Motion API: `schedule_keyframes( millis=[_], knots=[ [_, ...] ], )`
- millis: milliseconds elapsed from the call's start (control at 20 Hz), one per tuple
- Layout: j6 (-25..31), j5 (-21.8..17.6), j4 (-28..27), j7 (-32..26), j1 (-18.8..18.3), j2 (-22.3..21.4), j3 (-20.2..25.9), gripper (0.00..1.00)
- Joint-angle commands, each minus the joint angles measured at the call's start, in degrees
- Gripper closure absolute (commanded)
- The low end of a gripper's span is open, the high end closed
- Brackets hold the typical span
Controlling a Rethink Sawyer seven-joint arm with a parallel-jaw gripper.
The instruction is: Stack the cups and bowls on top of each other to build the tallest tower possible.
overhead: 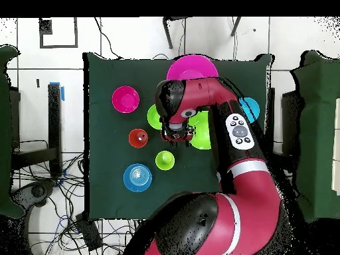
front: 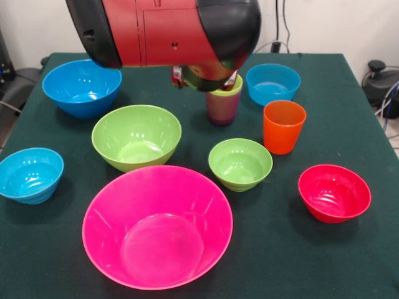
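Note:
The lime green cup sits nested in the purple cup at the table's middle back; it also shows in the overhead view. My gripper hangs beside them, mostly hidden under the red arm; it also shows in the overhead view. The orange cup stands upright to the right. The huge pink bowl is empty at the front. The large green bowl, large blue bowl, small green bowl, small red bowl and two small light-blue bowls stand apart, nothing nested.
The dark green table carries all the pieces. The arm's thick red and black link spans the top and hides the table's back middle. Cables and equipment lie beyond the table's edges.

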Motion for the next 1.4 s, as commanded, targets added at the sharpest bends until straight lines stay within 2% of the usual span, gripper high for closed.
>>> schedule_keyframes(
  millis=[50,400,600,950,1400],
  knots=[
    [-10.41,-5.96,0.55,-17.34,-0.64,0.51,2.84,0.00],
    [-14.75,-7.17,0.35,-19.28,-1.15,0.89,2.57,0.00],
    [-14.99,-7.26,0.32,-19.38,-1.25,1.12,2.34,0.00],
    [-13.60,-6.24,1.06,-19.99,-2.45,-0.21,2.23,0.00],
    [-11.94,-6.54,-1.42,-22.05,-3.44,-0.76,2.67,0.00]
  ],
)
